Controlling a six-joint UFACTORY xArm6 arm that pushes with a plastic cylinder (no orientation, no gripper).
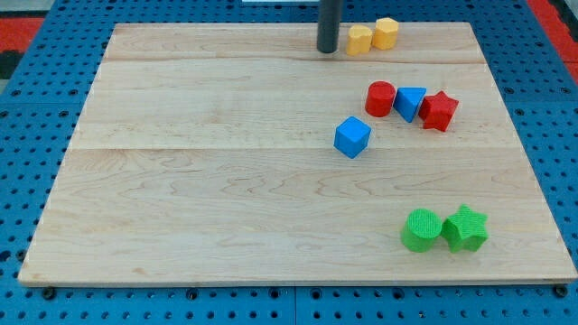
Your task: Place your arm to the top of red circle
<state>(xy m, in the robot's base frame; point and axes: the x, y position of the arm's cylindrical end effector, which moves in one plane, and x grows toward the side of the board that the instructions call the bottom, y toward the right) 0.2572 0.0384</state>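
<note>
The red circle [380, 98] is a short red cylinder at the board's upper right. It touches a blue triangle [410, 102] on its right, and a red star [439, 110] sits right of that. My tip [327, 50] rests near the board's top edge, above and to the left of the red circle, with a clear gap between them. A yellow block [359, 40] lies just right of my tip.
A second yellow block [386, 32] touches the first at the top edge. A blue cube [352, 137] lies below and left of the red circle. A green circle [421, 229] and a green star [465, 228] sit together at the lower right.
</note>
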